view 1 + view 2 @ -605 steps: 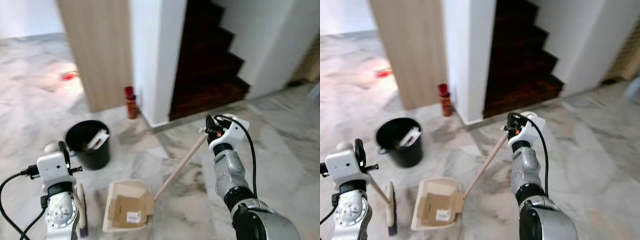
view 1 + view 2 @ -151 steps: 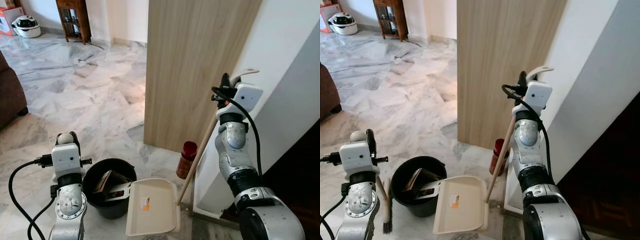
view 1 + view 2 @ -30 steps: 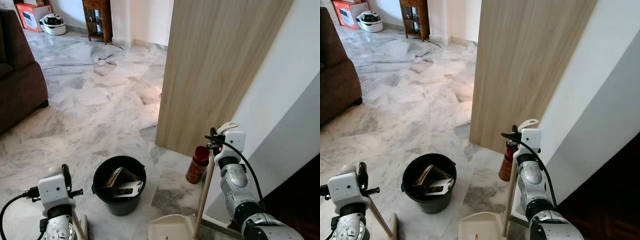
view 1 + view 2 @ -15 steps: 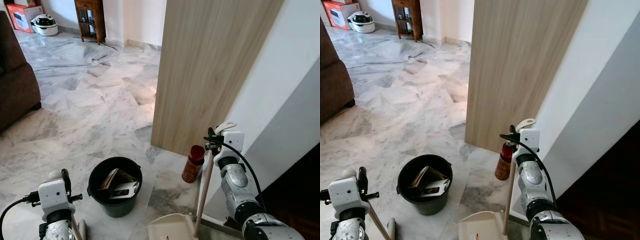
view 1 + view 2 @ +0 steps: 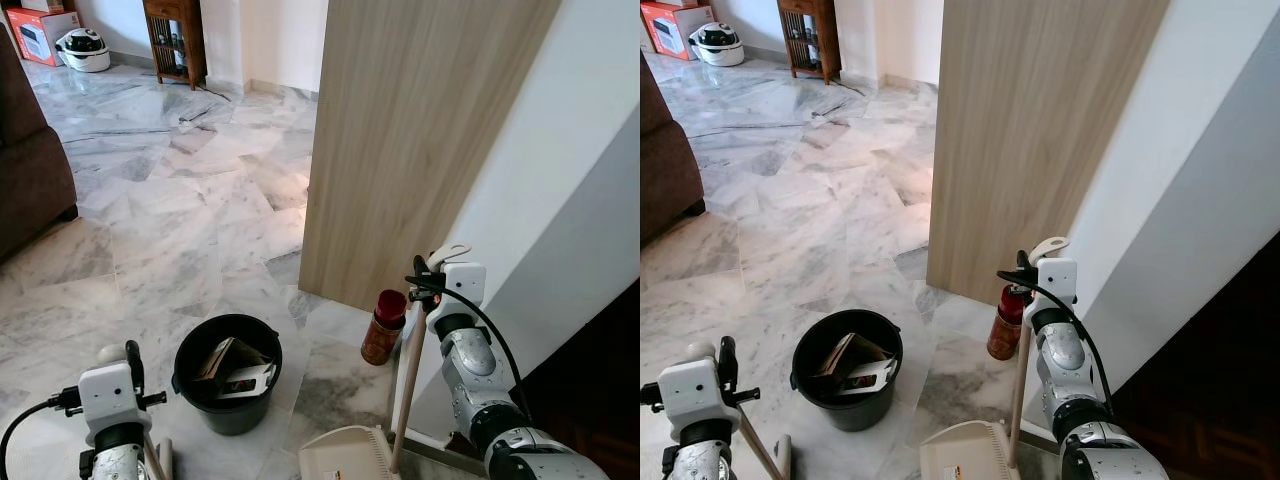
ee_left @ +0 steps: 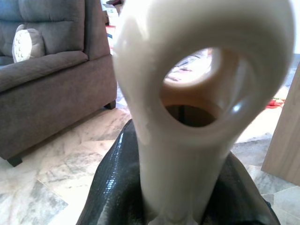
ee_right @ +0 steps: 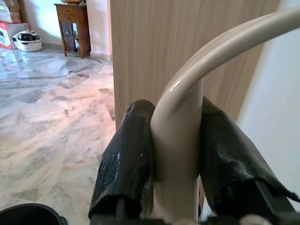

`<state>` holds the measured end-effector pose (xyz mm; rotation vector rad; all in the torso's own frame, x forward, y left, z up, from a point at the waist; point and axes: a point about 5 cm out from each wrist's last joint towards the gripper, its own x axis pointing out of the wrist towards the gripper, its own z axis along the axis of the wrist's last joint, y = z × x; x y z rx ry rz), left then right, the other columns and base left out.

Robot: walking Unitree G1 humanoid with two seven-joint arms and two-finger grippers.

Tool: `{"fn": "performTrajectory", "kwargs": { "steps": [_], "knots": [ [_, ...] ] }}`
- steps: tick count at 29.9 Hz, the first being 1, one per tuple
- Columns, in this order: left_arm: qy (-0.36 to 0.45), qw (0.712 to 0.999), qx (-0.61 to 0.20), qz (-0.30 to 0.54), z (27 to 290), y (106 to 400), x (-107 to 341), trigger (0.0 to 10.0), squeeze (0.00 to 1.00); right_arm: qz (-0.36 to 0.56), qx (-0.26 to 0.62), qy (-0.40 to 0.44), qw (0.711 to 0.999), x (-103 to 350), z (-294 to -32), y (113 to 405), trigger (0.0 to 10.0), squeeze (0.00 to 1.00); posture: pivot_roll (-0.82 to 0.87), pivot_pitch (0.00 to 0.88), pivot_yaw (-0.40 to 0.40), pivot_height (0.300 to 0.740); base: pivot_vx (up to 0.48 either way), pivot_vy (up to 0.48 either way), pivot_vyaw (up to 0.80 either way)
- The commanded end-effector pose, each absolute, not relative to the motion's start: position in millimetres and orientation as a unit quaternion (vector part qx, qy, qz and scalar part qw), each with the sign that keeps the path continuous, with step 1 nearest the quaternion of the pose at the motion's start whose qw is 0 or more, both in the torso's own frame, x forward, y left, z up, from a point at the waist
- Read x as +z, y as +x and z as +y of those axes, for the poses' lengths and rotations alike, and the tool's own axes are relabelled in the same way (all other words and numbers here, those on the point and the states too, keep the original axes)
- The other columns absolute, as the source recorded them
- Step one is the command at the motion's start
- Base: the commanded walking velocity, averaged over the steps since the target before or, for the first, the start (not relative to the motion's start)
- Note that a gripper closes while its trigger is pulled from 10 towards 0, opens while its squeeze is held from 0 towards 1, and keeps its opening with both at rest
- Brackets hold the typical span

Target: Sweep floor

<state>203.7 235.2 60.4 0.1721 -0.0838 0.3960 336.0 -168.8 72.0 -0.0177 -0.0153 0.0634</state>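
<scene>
The dustpan (image 5: 345, 458) is being cut off by the lower edge, as is the brush (image 5: 783, 457). The bin (image 5: 228, 372) contents are clear enough to identify.

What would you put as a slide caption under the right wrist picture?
Right gripper clamped on the dustpan handle, facing a wood panel and marble floor.

The floor (image 5: 180, 230) is white marble veined in grey. A black bucket (image 5: 228, 373) holds brown cardboard scraps. The cream dustpan (image 5: 345, 455) has a pale wooden pole (image 5: 409, 385) with a cream hook top (image 7: 187, 93). A dark red can (image 5: 384, 326) stands by a light wood-grain panel (image 5: 420, 130). The sofa (image 6: 51, 79) is grey-brown. The walls (image 5: 600, 200) are white.
</scene>
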Motion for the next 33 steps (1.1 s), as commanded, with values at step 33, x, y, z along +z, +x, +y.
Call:
{"fn": "performTrajectory", "kwargs": {
  "steps": [33],
  "knots": [
    [0.101, 0.974, 0.197, -0.057, 237.3, 209.6, 63.0, 10.0, 0.0, -0.014, 0.051, -0.025, 0.998, 80.3, -169.9, 341.6, 10.0, 0.0, 0.24, 0.0, -0.143, 0.74, -0.169, 0.0, 0.0]
  ]
}}
